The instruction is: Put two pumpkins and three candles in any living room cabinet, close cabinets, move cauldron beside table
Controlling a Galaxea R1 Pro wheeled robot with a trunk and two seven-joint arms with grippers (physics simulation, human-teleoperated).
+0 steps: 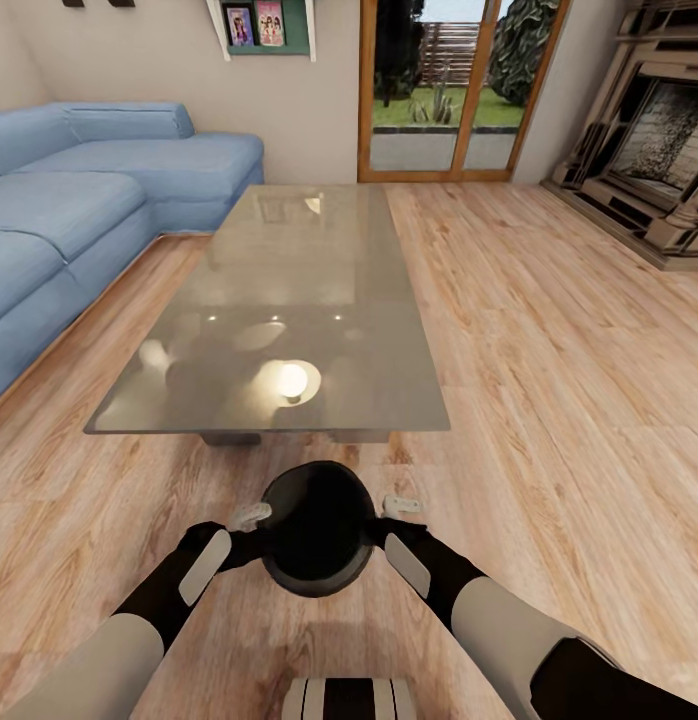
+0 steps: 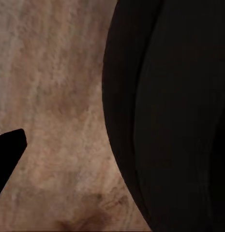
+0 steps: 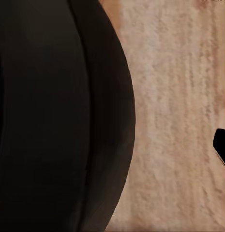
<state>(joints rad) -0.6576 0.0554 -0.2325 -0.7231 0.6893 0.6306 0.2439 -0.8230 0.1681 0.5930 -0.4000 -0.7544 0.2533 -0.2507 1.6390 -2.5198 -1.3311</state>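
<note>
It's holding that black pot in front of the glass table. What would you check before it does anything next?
1. Both grippers on the cauldron: left gripper and right gripper sit at its opposite sides: ok.
2. Firm contact: cannot tell.
3. Cauldron beside the table: just before its near edge: ok.
4. Cauldron resting on the floor or lifted: cannot tell.
5. Floor under it bare: wrist views show only planks: ok.
6. Cauldron upright, mouth up: ok.
</note>
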